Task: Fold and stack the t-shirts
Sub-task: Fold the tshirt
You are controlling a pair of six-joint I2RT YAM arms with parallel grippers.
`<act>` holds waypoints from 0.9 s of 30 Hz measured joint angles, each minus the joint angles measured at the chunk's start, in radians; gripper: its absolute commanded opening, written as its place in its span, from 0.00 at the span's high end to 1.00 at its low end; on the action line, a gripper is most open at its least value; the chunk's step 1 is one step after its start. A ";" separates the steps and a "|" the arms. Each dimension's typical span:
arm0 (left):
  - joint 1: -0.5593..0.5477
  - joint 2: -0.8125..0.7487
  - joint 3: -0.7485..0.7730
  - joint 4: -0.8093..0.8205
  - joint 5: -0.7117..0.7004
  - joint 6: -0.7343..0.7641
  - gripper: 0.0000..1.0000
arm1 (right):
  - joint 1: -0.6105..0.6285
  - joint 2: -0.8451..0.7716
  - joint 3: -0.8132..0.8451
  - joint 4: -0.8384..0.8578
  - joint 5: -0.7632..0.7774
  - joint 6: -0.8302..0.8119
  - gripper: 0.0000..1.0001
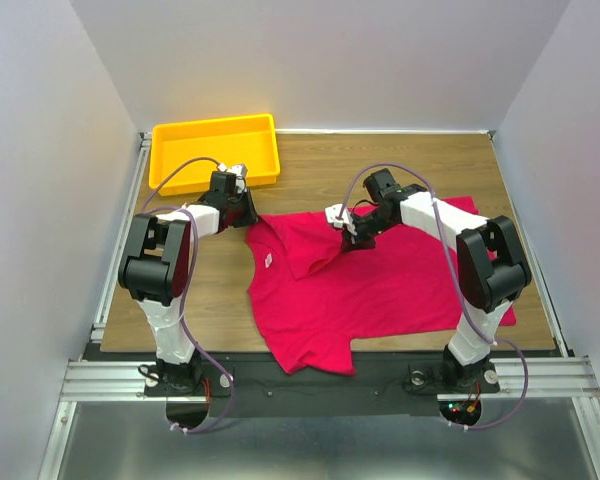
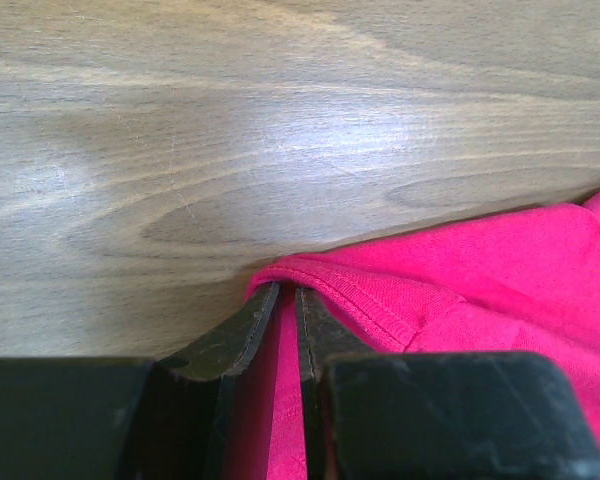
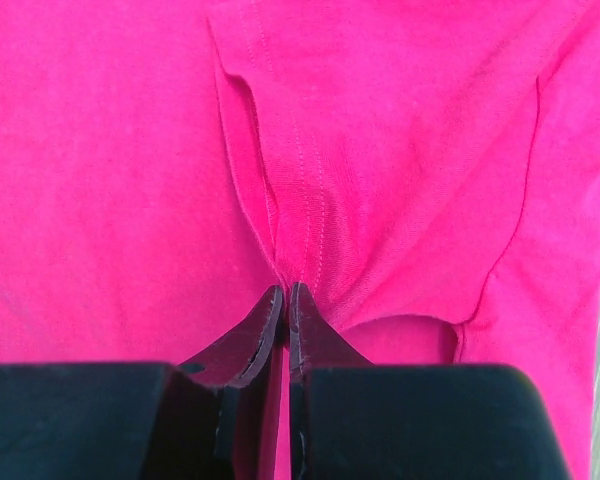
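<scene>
One crimson-pink t-shirt point(image 1: 380, 280) lies spread on the wooden table, a white neck label showing near its left side. My left gripper point(image 1: 248, 213) is shut on the shirt's upper left corner; in the left wrist view its jaws point(image 2: 289, 292) pinch a hemmed edge of the t-shirt point(image 2: 500, 270). My right gripper point(image 1: 342, 228) is shut on a pinched fold at the shirt's upper middle. The right wrist view shows the t-shirt point(image 3: 400, 130) bunched into a ridge at the closed fingertips point(image 3: 285, 292). The shirt's top edge between the two grippers is folded over.
A yellow plastic tray point(image 1: 216, 133) stands at the back left of the table, just behind the left gripper. Bare wood point(image 1: 310, 165) lies behind the shirt and at its left. Walls close in both sides.
</scene>
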 measured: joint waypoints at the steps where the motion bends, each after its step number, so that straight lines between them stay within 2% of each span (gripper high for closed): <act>1: 0.000 0.000 0.000 0.000 0.000 0.000 0.76 | -0.002 0.000 0.000 0.000 -0.001 0.000 0.99; 12: 0.000 0.000 0.000 0.000 0.000 0.000 0.76 | -0.016 0.002 0.000 0.000 -0.015 0.026 0.98; 20: 0.000 0.001 0.002 -0.001 0.000 0.000 0.76 | -0.027 0.006 -0.051 -0.003 -0.016 0.006 0.90; 22: 0.000 0.002 0.003 -0.002 0.001 0.000 0.76 | -0.028 0.006 -0.062 -0.003 -0.016 0.002 0.79; 23: 0.000 0.003 0.005 -0.003 0.002 0.000 0.76 | -0.028 0.006 -0.064 -0.005 -0.015 0.001 0.64; 25: 0.000 0.003 0.005 -0.003 0.002 0.000 0.76 | -0.029 0.006 -0.066 -0.010 -0.013 -0.005 0.46; 27: 0.000 0.003 0.005 -0.003 0.002 0.001 0.76 | -0.031 0.006 -0.066 -0.018 -0.014 0.001 0.41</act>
